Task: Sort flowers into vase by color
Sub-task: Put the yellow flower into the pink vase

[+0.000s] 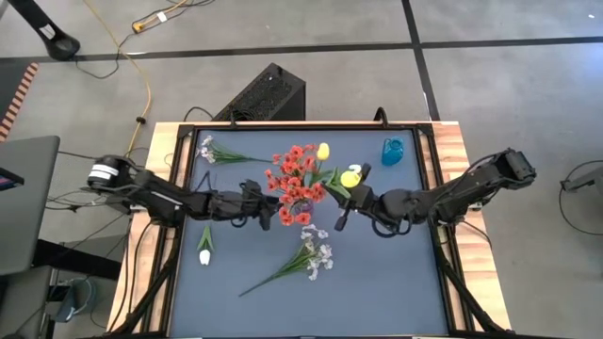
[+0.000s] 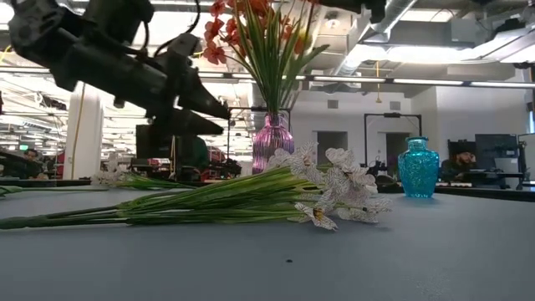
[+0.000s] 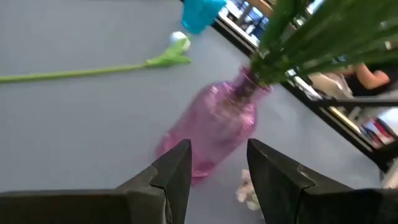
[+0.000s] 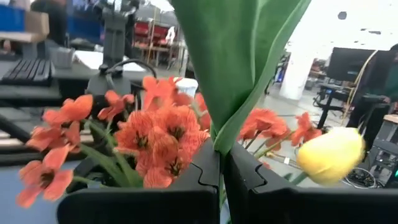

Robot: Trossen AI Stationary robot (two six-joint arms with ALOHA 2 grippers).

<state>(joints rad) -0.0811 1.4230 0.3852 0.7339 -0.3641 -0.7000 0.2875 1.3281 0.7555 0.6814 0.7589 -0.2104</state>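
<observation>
Flower spray (image 1: pixel 300 261) lies before vase (image 2: pixel 272 139).

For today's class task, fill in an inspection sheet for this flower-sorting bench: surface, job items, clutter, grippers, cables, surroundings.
Surface: dark grey mat in a wooden-edged frame.
Job's things: pink vase holding red flowers; blue vase without flowers; yellow tulip in the right gripper; another yellow tulip by the red bunch; white tulip, white-lilac spray and a second spray lying on the mat.
Clutter: nothing seen.
Grippers: left gripper open, near the pink vase; right gripper shut on the yellow tulip's green leaf, beside the red flowers.
Cables: yellow cable on the floor; dark cables beside the left arm.
Surroundings: black box behind the table; office with desks and monitors.
</observation>
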